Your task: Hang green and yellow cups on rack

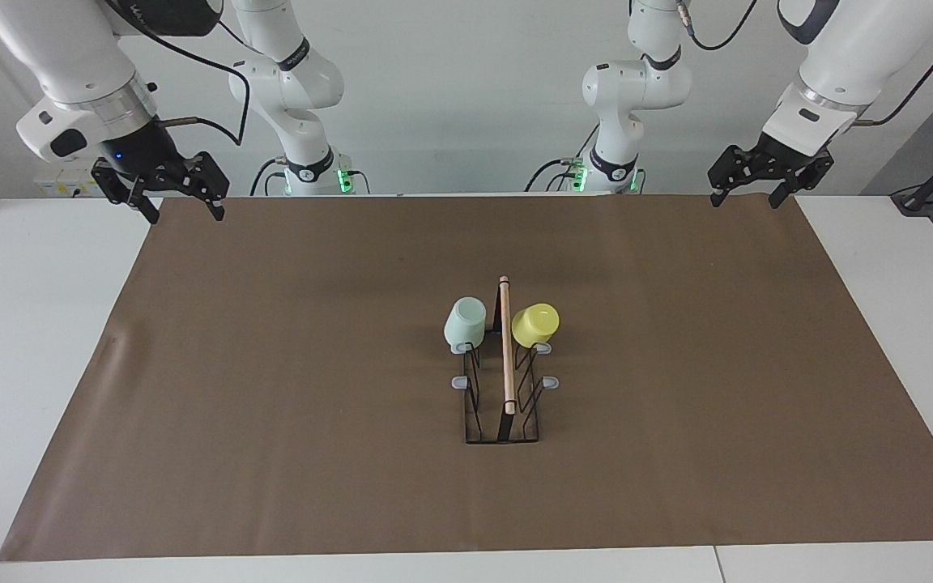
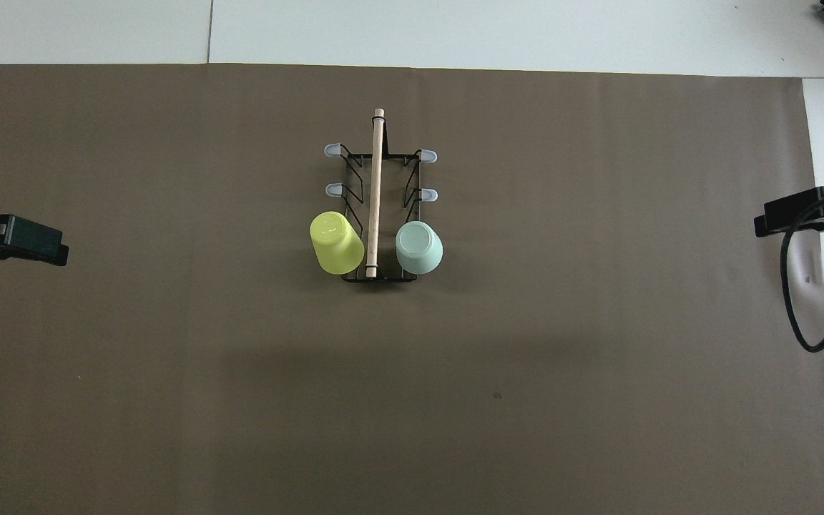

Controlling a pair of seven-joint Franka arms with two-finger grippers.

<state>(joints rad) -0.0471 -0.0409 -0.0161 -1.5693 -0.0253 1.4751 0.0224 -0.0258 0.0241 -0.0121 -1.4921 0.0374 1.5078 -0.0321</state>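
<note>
Two cups already sit upturned on the rack point(image 1: 502, 380), each over a prong at the end nearest the robots: the mint green cup point(image 1: 465, 322) on the side toward the right arm, the yellow cup point(image 1: 535, 323) on the side toward the left arm, with the wooden rod handle point(image 1: 505, 344) running between them. The rack stands mid-way along the brown mat point(image 1: 272, 389) covering the tabletop.

Both cups look like thin plastic, so probably very light, fairly stiff and smooth enough to slip. Being handleless and tapered, each is best pinched across its wall near the wider rim; a firm squeeze could flex the wall. The wire rack also looks light, so nudging a cup might shift it.

The left tool point(image 1: 770, 172) hangs over the mat's edge at its own end, jaws spread wide and holding nothing. The right tool point(image 1: 160, 186) waits likewise at its corner, wide open and empty. Judging by this, the hanging appears done.
</note>
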